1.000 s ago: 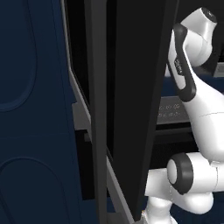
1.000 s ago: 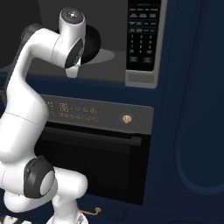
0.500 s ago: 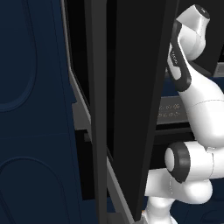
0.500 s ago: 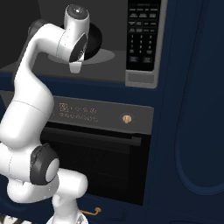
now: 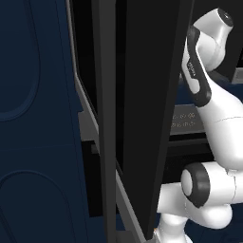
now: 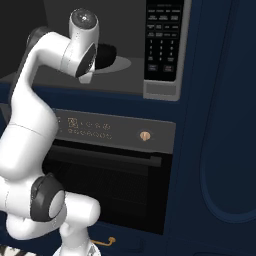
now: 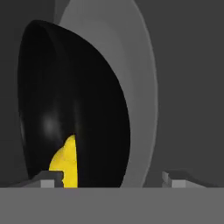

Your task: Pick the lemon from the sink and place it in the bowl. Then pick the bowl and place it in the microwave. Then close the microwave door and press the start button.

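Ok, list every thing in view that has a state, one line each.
microwave door: open, swung out toward the base.
microwave: cavity open, bowl inside on the turntable.
bowl: inside the microwave, holding the lemon.
lemon: in the bowl, against its inner wall.
gripper: open, fingers apart, straddling the bowl's rim, not gripping it.
oven door: shut.

Glossy black bowl [image 7: 74, 109] holds a bright yellow lemon [image 7: 65, 164]; the grey-framed black microwave [image 6: 165, 50] sits amid navy cabinets [image 6: 220, 125], above a black oven [image 6: 110, 170].
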### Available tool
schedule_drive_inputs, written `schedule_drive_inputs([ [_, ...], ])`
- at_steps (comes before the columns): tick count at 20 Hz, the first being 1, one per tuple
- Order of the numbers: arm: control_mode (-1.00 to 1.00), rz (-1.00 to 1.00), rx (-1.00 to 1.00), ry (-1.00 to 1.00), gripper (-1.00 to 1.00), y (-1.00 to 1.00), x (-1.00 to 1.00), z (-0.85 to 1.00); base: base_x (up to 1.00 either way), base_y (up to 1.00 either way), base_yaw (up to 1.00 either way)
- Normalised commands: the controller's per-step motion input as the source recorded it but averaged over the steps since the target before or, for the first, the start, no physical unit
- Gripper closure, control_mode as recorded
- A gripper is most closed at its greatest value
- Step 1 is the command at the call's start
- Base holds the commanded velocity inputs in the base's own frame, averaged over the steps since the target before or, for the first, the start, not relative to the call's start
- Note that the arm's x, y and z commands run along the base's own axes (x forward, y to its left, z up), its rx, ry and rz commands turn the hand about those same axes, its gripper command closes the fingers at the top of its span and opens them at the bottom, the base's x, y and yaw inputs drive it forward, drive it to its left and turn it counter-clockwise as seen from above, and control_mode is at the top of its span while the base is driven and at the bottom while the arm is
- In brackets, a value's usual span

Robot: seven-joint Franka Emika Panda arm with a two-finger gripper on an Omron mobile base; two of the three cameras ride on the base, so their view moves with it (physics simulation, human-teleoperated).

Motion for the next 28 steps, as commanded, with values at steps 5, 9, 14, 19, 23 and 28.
schedule_drive_inputs([
  [5,-1.00,0.00,0.00,-0.17,-1.00,0.05,-0.62,-0.01,0.00,0.00,0.00],
  [9,-1.00,-0.02,0.00,0.00,-1.00,0.01,-0.76,0.00,0.00,0.00,0.00],
  [14,-1.00,-0.05,0.00,-0.02,-1.00,0.00,-0.78,0.00,0.00,0.00,0.00],
  [19,-1.00,-0.01,-0.11,0.02,-1.00,0.00,-0.01,-0.16,0.00,0.00,0.00],
  [23,-1.00,-0.15,-0.15,-0.01,-1.00,-0.01,-0.24,0.00,0.00,0.00,0.00],
  [28,-1.00,-0.22,-0.20,0.00,-1.00,0.00,-0.17,-0.05,0.00,0.00,0.00],
])
